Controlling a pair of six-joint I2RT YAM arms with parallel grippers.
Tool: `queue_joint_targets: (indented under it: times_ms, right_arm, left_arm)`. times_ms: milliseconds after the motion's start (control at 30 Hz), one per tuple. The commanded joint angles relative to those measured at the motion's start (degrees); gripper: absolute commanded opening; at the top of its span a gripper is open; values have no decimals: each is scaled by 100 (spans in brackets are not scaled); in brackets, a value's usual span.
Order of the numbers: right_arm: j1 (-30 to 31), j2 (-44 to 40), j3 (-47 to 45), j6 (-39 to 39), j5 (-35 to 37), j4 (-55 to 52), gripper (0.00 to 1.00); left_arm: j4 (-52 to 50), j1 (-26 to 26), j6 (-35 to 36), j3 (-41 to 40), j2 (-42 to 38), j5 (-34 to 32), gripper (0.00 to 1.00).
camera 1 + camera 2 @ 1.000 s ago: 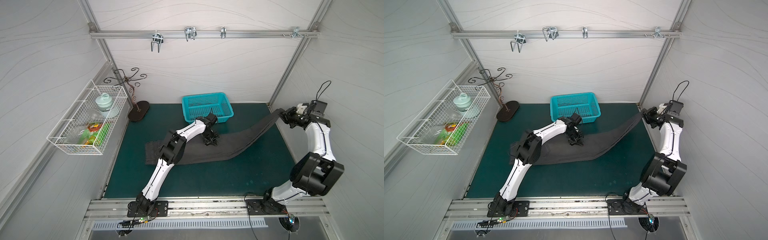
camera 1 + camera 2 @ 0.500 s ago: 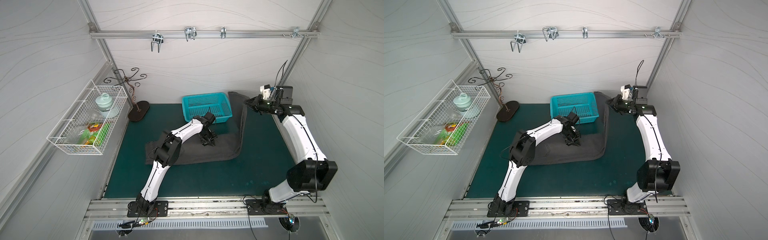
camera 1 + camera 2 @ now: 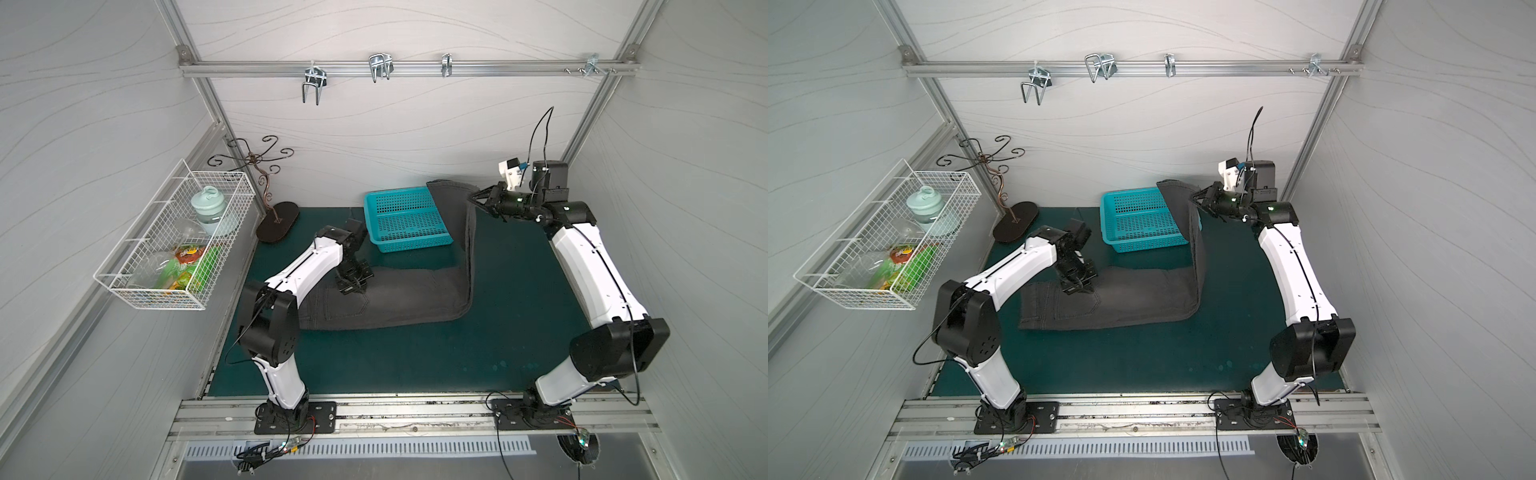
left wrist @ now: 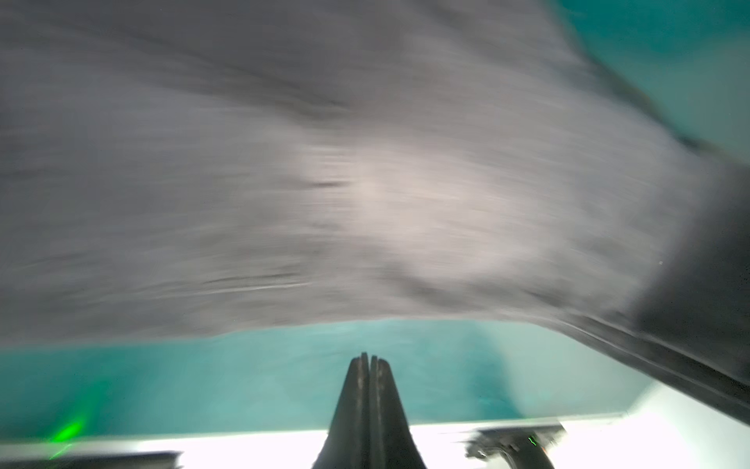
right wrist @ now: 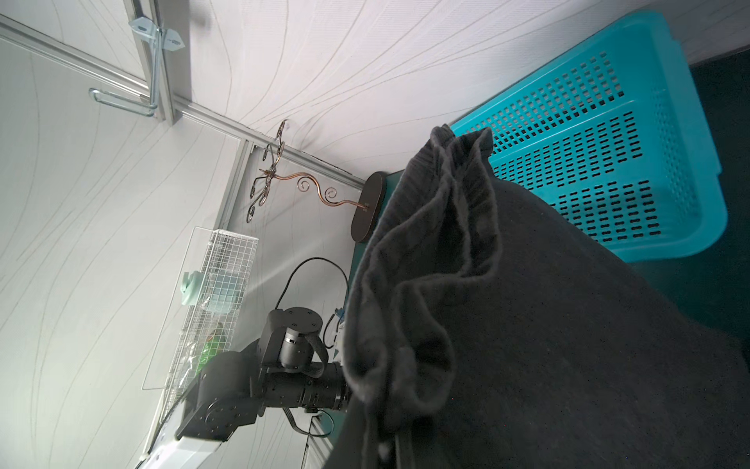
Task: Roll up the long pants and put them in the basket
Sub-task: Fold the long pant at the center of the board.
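Left gripper (image 3: 352, 286) is showing fingers pressed together with nothing between them, clearest in the left wrist view (image 4: 368, 359). It is sitting over the waist end of the long pants (image 3: 399, 305), dark charcoal-grey matte cloth trousers. Whether it is touching the cloth I cannot tell, as that wrist view is blurred.

The waist and seat part is lying flat on the dark green table mat (image 3: 415, 365), left of centre, with seams and a back pocket showing. Further right the legs are bending upward off the mat and rising as a hanging sheet. That sheet is passing just beside the right end of the teal perforated plastic basket (image 3: 409, 246), which stands at the back wall; contact there is unclear.

Right gripper (image 3: 476, 198) is pinching the hem end and holding it raised, well above the mat. In the right wrist view the hem of the pants (image 5: 426, 264) is bunching in loose folds.

Handling, judged:
- The cloth is soft and limp with no stiffness of its own, so it is sagging wherever unsupported.
- It looks fairly heavy for fabric and not fragile.
- The matte surface should be gripping well, though stacked layers could be sliding apart.
- The best hold is probably at the hem, through all layers, or on a thick seam.
- The waist probably needs pinning while rolling.
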Motion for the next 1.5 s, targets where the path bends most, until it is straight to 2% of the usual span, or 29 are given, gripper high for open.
queue_joint_targets:
  times_ms: [0,167,433,567,733,900,1233,1333,1467]
  right_arm:
    - [128,15,236,64,-45,96,0]
    - [402,48,318,68,-27,63,0]
    - [1134,288,454,91,61,35,0]
    - [1344,427,602,65,78,-36,0]
    - [1295,373,724,-56,191,-197,0]
    - [997,197,690,-111,168,-271,0]
    - [260,-52,884,-360,17,-649,0]
    - [289,-26,977,-350,-53,-666,0]
    - [629,38,979,-294,-12,-575,0]
  left_arm:
    - [-333,202,313,-339,-238,-455,0]
    - [-76,327,336,-658,-43,-579,0]
    - [151,463,257,-620,424,-1054,0]
    - [383,512,256,-588,724,-1079,0]
    - [663,448,265,-359,1305,-791,0]
    - [805,178,199,35,1775,-695,0]
    - [652,-800,-22,1682,3031,-133,0]
    - [563,-959,-25,1939,3129,-33,0]
    - [463,-965,-11,1949,2906,-49,0]
